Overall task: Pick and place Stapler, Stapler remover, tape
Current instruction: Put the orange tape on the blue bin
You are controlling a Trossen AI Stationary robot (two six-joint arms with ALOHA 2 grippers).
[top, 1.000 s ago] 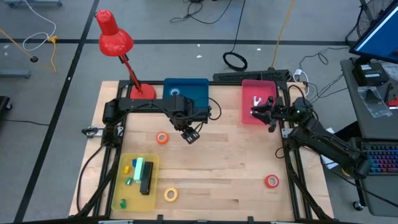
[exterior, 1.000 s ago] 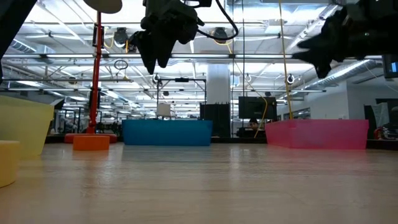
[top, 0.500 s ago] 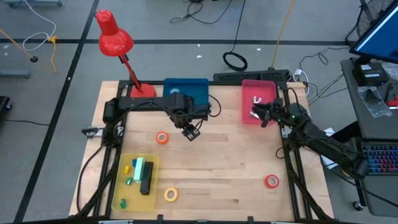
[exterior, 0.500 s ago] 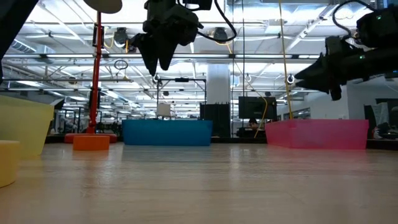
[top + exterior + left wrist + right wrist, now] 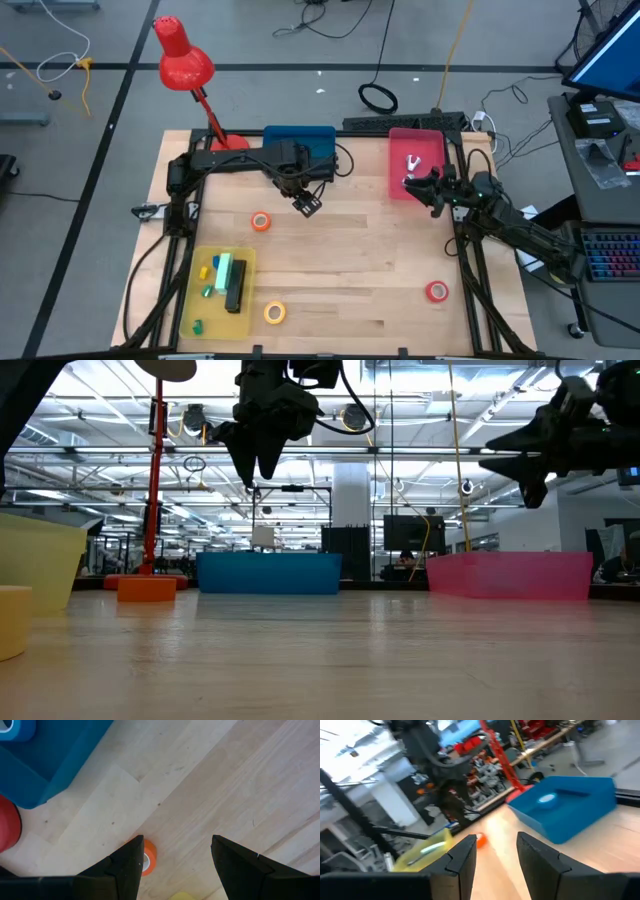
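The black stapler (image 5: 235,286) lies in the yellow tray (image 5: 199,300) near the table's near-left corner. A white staple remover (image 5: 412,161) lies in the pink bin (image 5: 398,150). The orange tape (image 5: 261,222) (image 5: 149,857), yellow tape (image 5: 274,313) and red tape (image 5: 437,291) lie flat on the table. The blue tape (image 5: 547,798) (image 5: 12,727) sits in the blue bin (image 5: 315,145). My left gripper (image 5: 307,203) (image 5: 175,865) hangs open above the table, right of the orange tape. My right gripper (image 5: 415,184) (image 5: 496,852) is open over the pink bin's near edge.
A red desk lamp (image 5: 185,62) stands with its base (image 5: 228,148) at the far left, beside the blue bin. Small blue, green and yellow bits lie in the yellow tray. The middle of the wooden table (image 5: 350,260) is bare between the rolls.
My left gripper has drifted a little toward the far edge, closer to the blue bin. My right gripper has dipped over the pink bin and come up slightly again, staying open. No object has moved.
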